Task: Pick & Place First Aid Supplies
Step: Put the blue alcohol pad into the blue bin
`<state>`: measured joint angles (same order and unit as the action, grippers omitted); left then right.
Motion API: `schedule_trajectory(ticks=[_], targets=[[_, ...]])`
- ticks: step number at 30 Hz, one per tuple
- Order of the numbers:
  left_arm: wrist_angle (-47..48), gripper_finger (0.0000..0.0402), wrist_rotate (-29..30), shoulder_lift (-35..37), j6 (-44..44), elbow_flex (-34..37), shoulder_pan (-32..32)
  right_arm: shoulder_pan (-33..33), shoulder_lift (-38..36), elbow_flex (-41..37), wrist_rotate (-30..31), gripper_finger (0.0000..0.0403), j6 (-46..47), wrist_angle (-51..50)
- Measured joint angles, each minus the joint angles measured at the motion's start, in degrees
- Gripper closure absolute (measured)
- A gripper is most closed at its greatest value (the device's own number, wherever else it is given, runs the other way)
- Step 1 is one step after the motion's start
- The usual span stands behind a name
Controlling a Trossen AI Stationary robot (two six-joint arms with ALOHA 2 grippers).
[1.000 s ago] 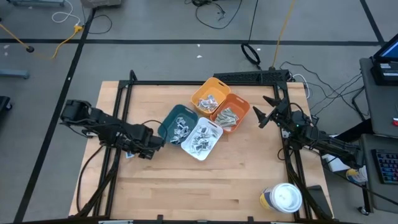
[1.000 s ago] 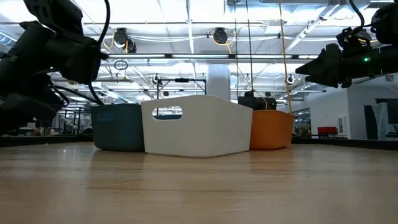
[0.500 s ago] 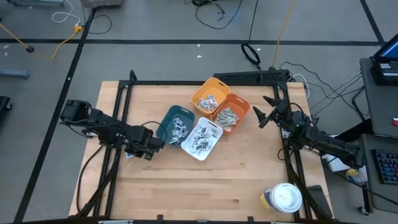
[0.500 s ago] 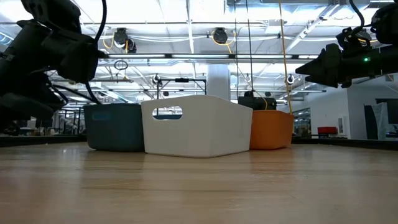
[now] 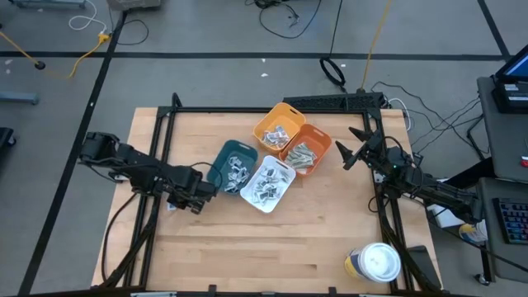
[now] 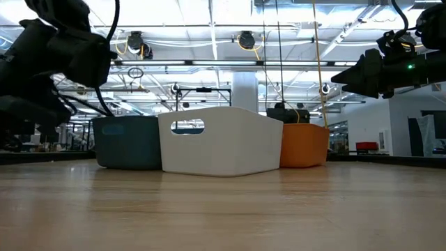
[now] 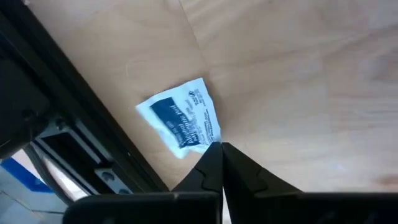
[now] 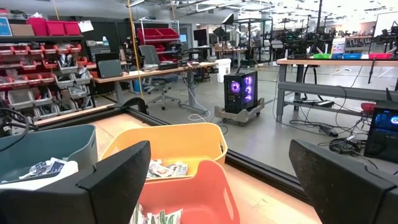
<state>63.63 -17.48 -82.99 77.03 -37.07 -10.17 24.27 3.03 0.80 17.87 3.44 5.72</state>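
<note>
The left claw [image 7: 221, 147] is hanging low over the table [image 5: 247, 247] near its left edge, its two dark fingertips [image 7: 211, 163] pressed together with no gap between them. Just ahead of those closed tips a small white packet [image 7: 180, 118] with a blue label is lying flat on the wood, one corner touching or nearly touching the tips; whether the claw is actually pinching that corner cannot be told. In the high view this left claw [image 5: 196, 200] is sitting just beside the teal bin [image 5: 234, 162], which is holding more small white packets. Beyond the teal bin from this claw, the white bin [image 5: 267, 183], the orange bin [image 5: 307, 148] and the yellow bin [image 5: 279, 128] are clustered together, edges touching, each holding a loose heap of first aid packets. The right claw [image 5: 352, 147] is hovering above the table on the far side of that cluster, fingers spread wide and holding nothing, facing the yellow bin [image 8: 163, 149] and orange bin [image 8: 186, 193]. A white-lidded tub [image 5: 378, 262] is standing well in front of the right claw near the table's front corner.
</note>
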Motion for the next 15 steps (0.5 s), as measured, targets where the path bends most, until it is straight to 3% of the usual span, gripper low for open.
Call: schedule_trajectory(ticks=[15], targets=[[9.69, 0.0401, 5.36, 6.5, 2.53, -13.58, 3.72, 0.02, 0.0, 0.02, 0.02, 0.0026, -0.02, 0.0]])
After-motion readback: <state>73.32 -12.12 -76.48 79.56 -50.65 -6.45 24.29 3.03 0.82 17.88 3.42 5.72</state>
